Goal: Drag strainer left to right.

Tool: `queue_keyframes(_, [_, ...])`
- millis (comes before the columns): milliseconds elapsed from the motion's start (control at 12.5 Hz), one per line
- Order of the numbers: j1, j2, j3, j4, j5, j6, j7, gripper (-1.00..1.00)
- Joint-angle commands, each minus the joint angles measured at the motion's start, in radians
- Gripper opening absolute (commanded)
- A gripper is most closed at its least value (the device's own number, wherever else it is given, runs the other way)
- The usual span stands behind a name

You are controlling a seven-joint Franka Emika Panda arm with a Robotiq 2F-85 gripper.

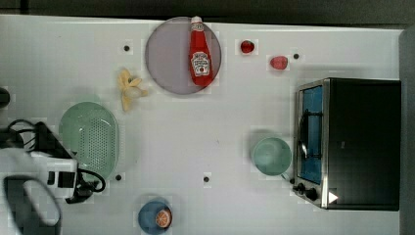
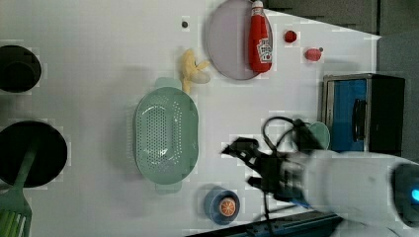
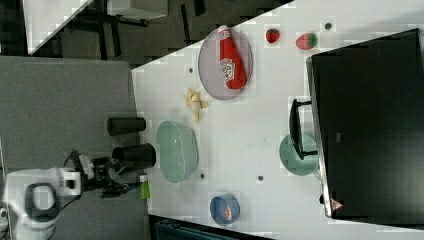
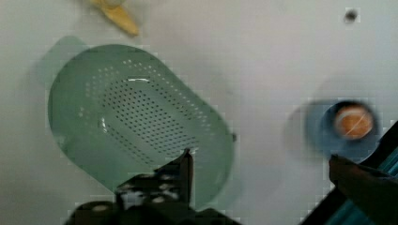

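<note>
The strainer [image 1: 90, 133], a pale mint-green oval colander with a grid of tiny holes, rests flat on the white table [image 1: 195, 127] at the top view's left. It also shows as the strainer [image 2: 165, 138], [image 3: 176, 150], [image 4: 136, 117]. My gripper [image 4: 260, 157] hangs open above the table with nothing between its fingers. One dark finger [image 4: 185, 168] lies over the strainer's rim, and the other finger [image 4: 361, 180] is off toward a blue bowl. In the left view the gripper [image 2: 244, 165] appears raised, apart from the strainer.
A smooth green bowl [image 1: 271, 155] sits against a toaster oven [image 1: 352, 142] at the top view's right. A blue bowl holding an orange [image 1: 155, 215], a banana [image 1: 129, 89], a grey plate [image 1: 166, 58] with a ketchup bottle [image 1: 200, 54] and two red fruits [image 1: 279, 62] stand around.
</note>
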Motion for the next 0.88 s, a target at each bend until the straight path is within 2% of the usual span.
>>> queue_keyframes(80, [-0.029, 0.080, 0.030, -0.071, -0.038, 0.194, 0.393, 1.00])
queue_keyframes(400, [-0.029, 0.257, 0.026, -0.146, -0.068, 0.458, 0.583, 1.00])
queue_keyframes(880, [-0.013, 0.468, -0.021, -0.146, -0.224, 0.631, 0.746, 1.00])
